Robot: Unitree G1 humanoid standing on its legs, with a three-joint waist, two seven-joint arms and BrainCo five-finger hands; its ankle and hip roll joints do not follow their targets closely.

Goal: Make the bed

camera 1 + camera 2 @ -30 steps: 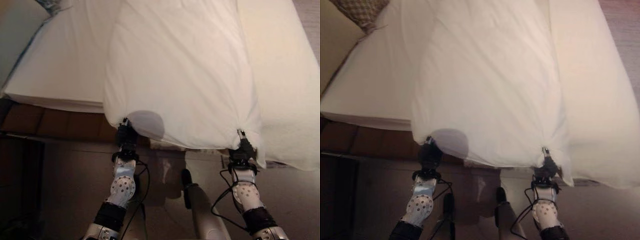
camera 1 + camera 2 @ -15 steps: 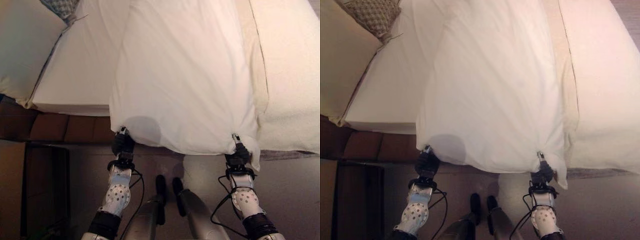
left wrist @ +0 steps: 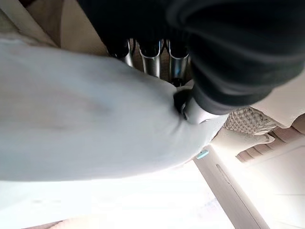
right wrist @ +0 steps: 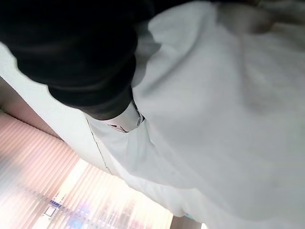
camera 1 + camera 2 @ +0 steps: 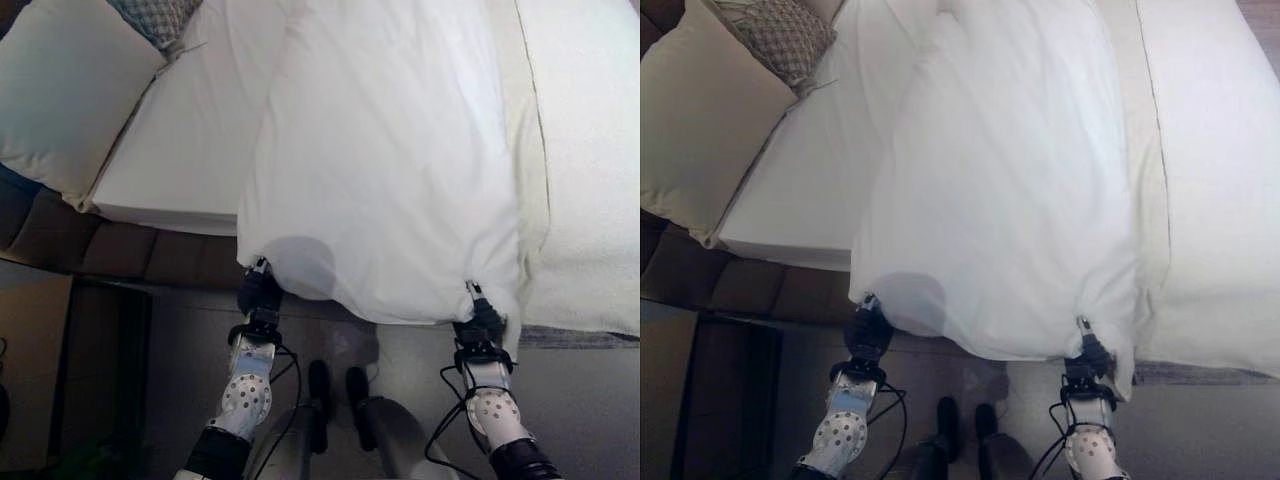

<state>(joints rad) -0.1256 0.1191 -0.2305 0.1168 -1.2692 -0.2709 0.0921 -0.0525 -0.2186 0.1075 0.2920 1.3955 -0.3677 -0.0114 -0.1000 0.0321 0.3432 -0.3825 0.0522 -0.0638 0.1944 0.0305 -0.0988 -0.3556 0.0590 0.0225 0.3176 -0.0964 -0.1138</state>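
A white pillow is held lengthwise over the bed's white sheet (image 5: 190, 140), and its near edge hangs past the mattress side. My left hand (image 5: 258, 292) grips that edge at its left corner; in the left wrist view the fingers (image 3: 151, 57) and thumb curl round a bunch of the cloth (image 3: 86, 119). At the right corner my right hand (image 5: 483, 325) holds the same edge, where the cloth gathers into a point. In the right wrist view the thumb (image 4: 123, 119) presses into the pillow (image 4: 219, 105).
A cream pillow (image 5: 70, 90) and a grey patterned cushion (image 5: 160, 15) lie at the bed's left end. A brown padded bed frame (image 5: 120, 250) runs under the mattress, with a dark cabinet (image 5: 60, 370) below it. A cream blanket (image 5: 590, 150) covers the bed's right part.
The camera has swung, bringing the pillow and cushion into view at the left. Both hands keep their hold on the white pillow's near edge.
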